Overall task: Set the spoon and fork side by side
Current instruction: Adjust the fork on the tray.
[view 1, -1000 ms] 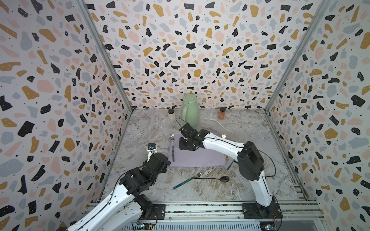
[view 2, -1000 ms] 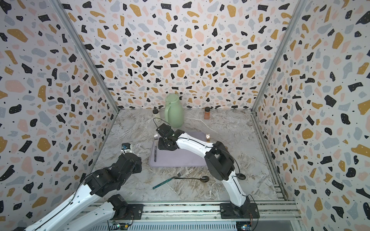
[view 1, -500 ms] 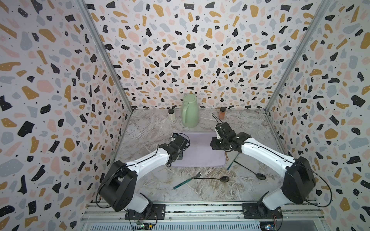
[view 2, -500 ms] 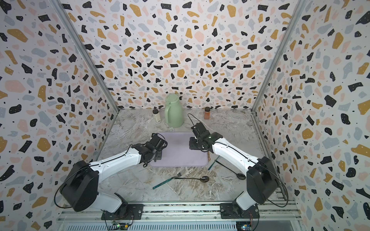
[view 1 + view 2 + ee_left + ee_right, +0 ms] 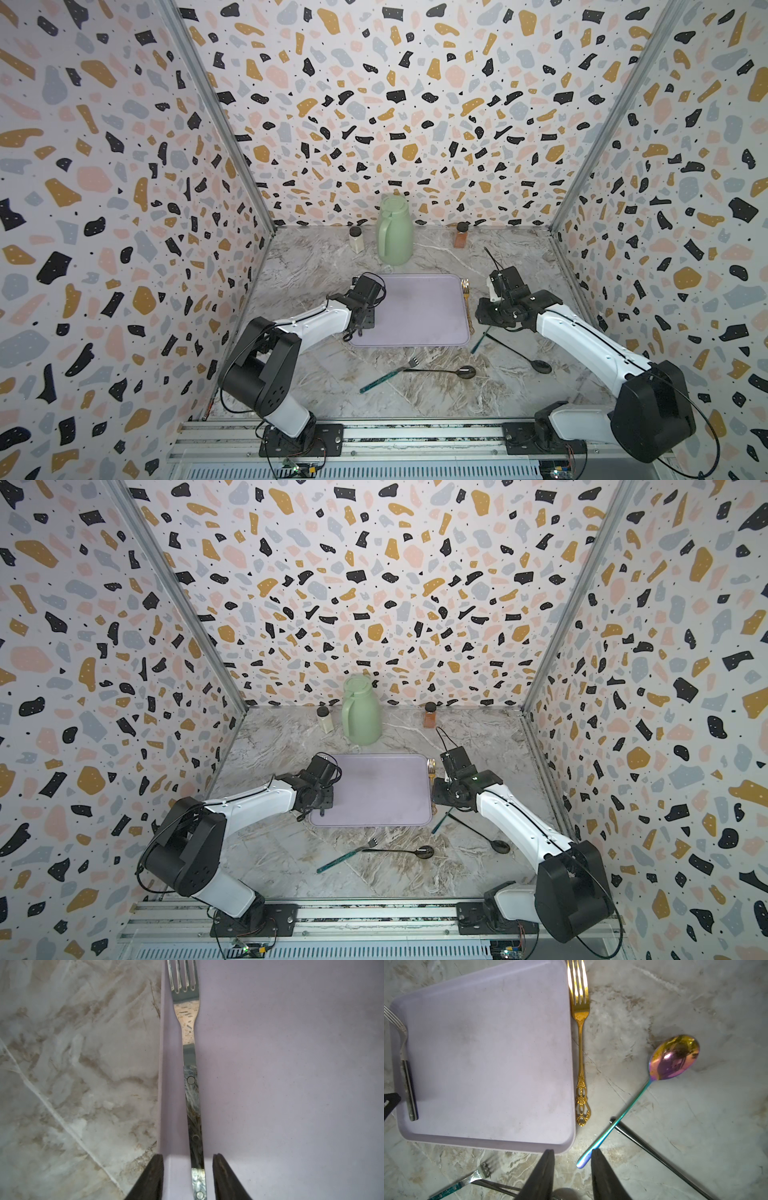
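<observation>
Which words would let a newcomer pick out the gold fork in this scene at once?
Start at the lilac tray on the marble table. Along its edge on the robot's right side, off the tray, lies the gold fork, tines toward the back wall. It alone is gold with an ornate openwork handle; the fork on the tray and the teal-handled fork are silver-tined.

Marble desk (image 5: 316, 266) carries a lilac tray (image 5: 415, 316) centrally, green jug (image 5: 394, 232) at twelve o'clock, iridescent spoon (image 5: 675, 1057) at four o'clock.
</observation>
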